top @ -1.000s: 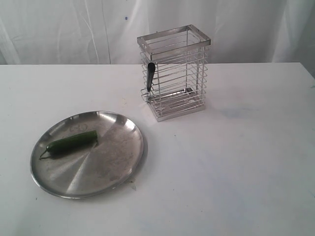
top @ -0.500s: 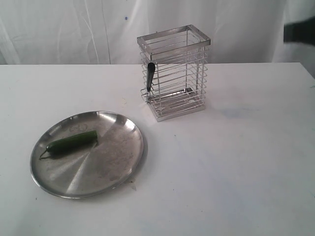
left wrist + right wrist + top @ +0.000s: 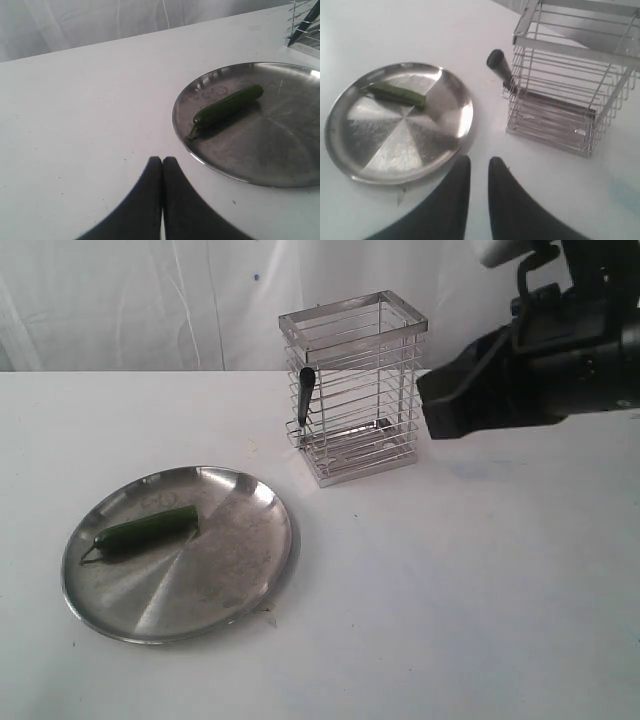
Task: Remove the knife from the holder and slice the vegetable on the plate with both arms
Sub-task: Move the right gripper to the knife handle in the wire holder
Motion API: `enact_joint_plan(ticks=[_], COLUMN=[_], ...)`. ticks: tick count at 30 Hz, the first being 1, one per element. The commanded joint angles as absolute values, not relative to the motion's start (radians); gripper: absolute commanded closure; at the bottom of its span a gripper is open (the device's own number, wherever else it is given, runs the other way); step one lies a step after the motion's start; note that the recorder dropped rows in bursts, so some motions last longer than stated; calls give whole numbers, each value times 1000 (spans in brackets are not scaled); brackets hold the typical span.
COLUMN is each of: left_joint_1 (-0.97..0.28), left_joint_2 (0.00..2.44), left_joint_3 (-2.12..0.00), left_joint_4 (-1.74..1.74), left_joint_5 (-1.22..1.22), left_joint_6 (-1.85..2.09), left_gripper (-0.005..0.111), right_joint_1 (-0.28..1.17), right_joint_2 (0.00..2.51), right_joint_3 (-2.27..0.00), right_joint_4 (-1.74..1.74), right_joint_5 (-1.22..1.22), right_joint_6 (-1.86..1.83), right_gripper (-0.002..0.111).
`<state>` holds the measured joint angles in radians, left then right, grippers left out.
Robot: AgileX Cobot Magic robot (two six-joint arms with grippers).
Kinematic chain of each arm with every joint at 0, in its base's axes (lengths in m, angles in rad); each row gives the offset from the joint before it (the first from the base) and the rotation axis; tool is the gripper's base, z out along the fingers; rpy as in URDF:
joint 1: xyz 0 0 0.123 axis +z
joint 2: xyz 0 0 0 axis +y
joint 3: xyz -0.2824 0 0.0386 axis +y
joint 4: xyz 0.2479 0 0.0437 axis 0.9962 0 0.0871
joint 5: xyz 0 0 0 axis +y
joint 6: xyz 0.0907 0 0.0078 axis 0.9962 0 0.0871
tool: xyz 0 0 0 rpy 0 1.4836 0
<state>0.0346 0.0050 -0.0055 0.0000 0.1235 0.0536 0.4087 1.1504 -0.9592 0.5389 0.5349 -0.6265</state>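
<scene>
The wire holder (image 3: 368, 400) stands upright at the back of the white table. The knife's black handle (image 3: 305, 392) pokes out through the holder's left side. On the steel plate (image 3: 225, 560) lies the green vegetable (image 3: 148, 529), whole, stem tip pointing left. My right arm (image 3: 540, 370) hangs in the air just right of the holder. Its gripper (image 3: 479, 162) is slightly open and empty, looking down on the knife handle (image 3: 499, 64), the holder (image 3: 560, 102) and the plate (image 3: 395, 147). My left gripper (image 3: 162, 161) is shut and empty, a little short of the plate (image 3: 270, 150) and the vegetable (image 3: 227, 105).
A white curtain hangs behind the table. The white tabletop (image 3: 470, 580) runs bare in front of and to the right of the holder. Beside the plate's front rim lies a small scrap (image 3: 268, 617).
My right arm has swung in from the upper right edge of the exterior view to beside the holder. Knife, holder, plate and vegetable have not moved.
</scene>
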Motion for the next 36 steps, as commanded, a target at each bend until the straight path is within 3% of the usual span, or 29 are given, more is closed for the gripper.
enact_joint_plan(ticks=[1, 3, 11, 18, 36], left_joint_1=[28, 28, 28, 28, 28], left_joint_2=[0, 0, 0, 0, 0], left_joint_3=[0, 0, 0, 0, 0], left_joint_4=[0, 0, 0, 0, 0], left_joint_5=[126, 126, 126, 126, 126], left_joint_6=[48, 48, 48, 48, 48], left_gripper=[107, 107, 107, 107, 107], right_joint_1=[439, 462, 531, 543, 548], right_joint_2=[1238, 1284, 1505, 1650, 1819], right_joint_3=[-1023, -1067, -1262, -1361, -1433], right_joint_4=[551, 551, 502, 485, 446], right_joint_5=[465, 468, 442, 384, 334], right_joint_6=[-647, -647, -621, -580, -438], right_gripper=[71, 64, 69, 49, 52])
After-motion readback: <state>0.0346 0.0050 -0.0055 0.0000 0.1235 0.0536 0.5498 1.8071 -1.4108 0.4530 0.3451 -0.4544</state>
